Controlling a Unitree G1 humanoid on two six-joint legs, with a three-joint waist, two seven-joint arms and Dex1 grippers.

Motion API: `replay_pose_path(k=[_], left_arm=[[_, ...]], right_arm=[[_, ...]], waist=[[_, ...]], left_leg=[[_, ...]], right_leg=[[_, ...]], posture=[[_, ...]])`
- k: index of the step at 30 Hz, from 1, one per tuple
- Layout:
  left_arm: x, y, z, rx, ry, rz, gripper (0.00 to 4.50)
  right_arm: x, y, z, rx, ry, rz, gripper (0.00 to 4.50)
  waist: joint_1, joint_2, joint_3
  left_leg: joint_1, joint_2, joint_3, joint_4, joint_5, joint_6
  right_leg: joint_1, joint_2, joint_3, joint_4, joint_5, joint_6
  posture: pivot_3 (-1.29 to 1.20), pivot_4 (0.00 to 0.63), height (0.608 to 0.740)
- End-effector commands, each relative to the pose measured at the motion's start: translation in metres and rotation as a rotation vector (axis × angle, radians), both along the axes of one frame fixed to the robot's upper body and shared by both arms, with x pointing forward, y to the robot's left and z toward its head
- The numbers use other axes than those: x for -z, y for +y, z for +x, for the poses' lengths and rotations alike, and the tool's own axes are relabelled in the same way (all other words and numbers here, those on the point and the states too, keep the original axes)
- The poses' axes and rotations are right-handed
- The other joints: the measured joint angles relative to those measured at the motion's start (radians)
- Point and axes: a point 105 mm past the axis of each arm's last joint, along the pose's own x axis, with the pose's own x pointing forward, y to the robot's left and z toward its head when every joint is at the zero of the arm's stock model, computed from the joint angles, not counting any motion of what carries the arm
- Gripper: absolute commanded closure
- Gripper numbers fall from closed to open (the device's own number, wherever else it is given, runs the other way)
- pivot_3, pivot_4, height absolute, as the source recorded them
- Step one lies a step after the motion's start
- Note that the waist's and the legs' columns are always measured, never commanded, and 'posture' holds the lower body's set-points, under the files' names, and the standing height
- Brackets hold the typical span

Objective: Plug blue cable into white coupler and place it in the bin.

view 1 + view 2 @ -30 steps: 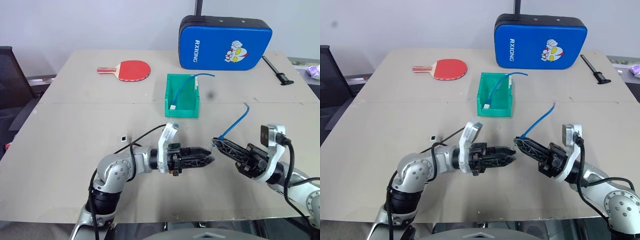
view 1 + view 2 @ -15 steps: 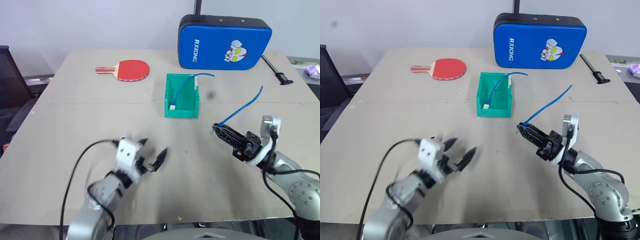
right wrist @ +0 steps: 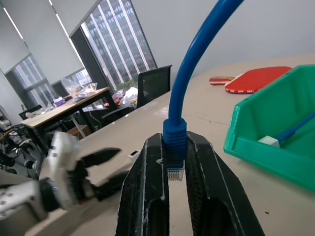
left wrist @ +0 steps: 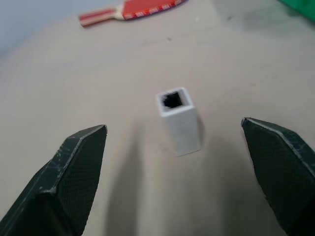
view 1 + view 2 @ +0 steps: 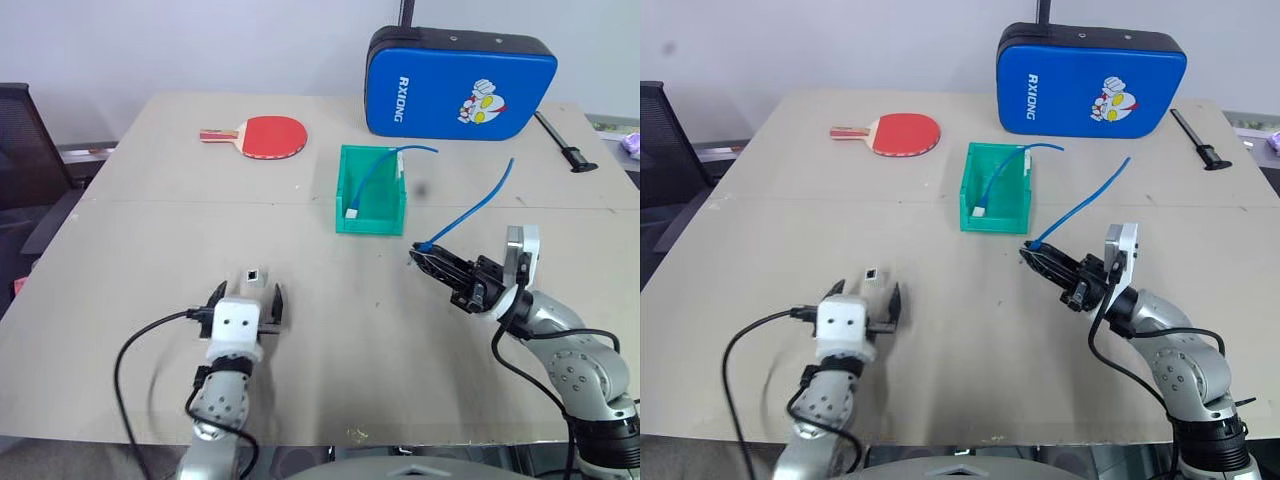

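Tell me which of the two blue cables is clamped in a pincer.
The blue cable whose plug end is clamped in the right pincer, arcing up above the table. The second blue cable lies in the green bin.

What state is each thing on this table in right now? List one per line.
Left end effector: open, either side of the white coupler.
White coupler: unplugged, lying on the table.
Right end effector: shut on the blue cable.
Green bin: holds another blue cable.

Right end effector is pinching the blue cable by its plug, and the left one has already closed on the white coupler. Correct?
Not quite. The left end effector is open, its fingers apart on either side of the white coupler, as the left wrist view shows. The right end effector does pinch the blue cable by its plug.
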Motion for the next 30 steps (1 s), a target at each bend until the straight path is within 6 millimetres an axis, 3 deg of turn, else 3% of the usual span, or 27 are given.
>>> replay_pose_path(k=[1,3,6,13,16,21,24,30], left_arm=[[0.013,0.005,0.009,-0.02,0.052,-0.062,0.01],[0.016,0.005,0.012,-0.022,0.07,-0.095,0.01],[0.018,0.008,0.012,-0.031,0.095,-0.141,0.81],[0.022,0.002,0.009,0.039,0.147,-0.136,4.15],[0.022,-0.014,0.013,0.136,0.175,-0.148,4.14],[-0.013,-0.075,0.032,0.53,0.044,-0.063,4.14],[-0.024,-0.101,0.042,0.666,-0.002,-0.014,4.14],[-0.039,-0.137,0.056,0.728,-0.096,0.013,4.14]], right_arm=[[-0.01,-0.002,0.0,0.012,-0.059,0.007,4.5],[-0.01,-0.002,0.0,0.021,-0.062,0.005,4.5],[-0.011,-0.003,-0.001,0.028,-0.067,0.002,4.5],[-0.012,0.0,0.0,0.033,-0.083,-0.011,4.5],[-0.012,0.009,0.004,0.029,-0.144,-0.087,4.5],[-0.015,0.038,0.016,0.011,-0.282,-0.164,4.5],[-0.016,0.053,0.026,0.022,-0.32,-0.178,4.5],[0.003,0.073,0.045,0.103,-0.375,-0.304,4.5]], waist=[[-0.003,0.001,0.0],[-0.003,0.002,-0.001],[-0.003,0.005,-0.003],[-0.004,0.006,-0.004],[-0.004,0.007,-0.004],[0.001,0.007,-0.004],[-0.004,0.006,-0.004],[-0.005,0.006,-0.004]], left_leg=[[0.001,0.0,0.0,0.0,0.0,0.0],[0.001,0.0,0.0,0.0,0.0,0.0],[0.002,0.0,-0.001,0.001,0.0,0.0],[0.005,0.0,0.0,0.001,0.0,0.0],[0.005,0.0,0.0,0.001,0.0,0.0],[0.005,-0.005,-0.002,0.002,0.0,0.0],[0.003,-0.007,-0.002,0.004,0.001,0.0],[0.003,-0.007,-0.002,0.002,0.002,-0.002]], right_leg=[[0.0,0.0,0.0,0.001,0.0,0.0],[0.001,0.0,0.0,0.001,0.0,0.0],[0.002,0.0,0.0,0.002,0.0,0.0],[0.003,0.001,0.0,0.004,0.0,0.0],[0.003,0.001,0.0,0.004,0.0,0.0],[0.003,0.0,0.0,0.005,0.0,0.0],[0.003,0.0,0.001,0.005,0.0,0.0],[0.002,0.001,0.0,0.005,0.002,0.005]], posture=[[0.0,0.15,0.728],[0.0,0.15,0.728],[0.0,0.15,0.728],[0.0,0.15,0.728],[0.0,0.15,0.728],[0.0,0.15,0.728],[0.0,0.15,0.728],[0.0,0.15,0.728]])
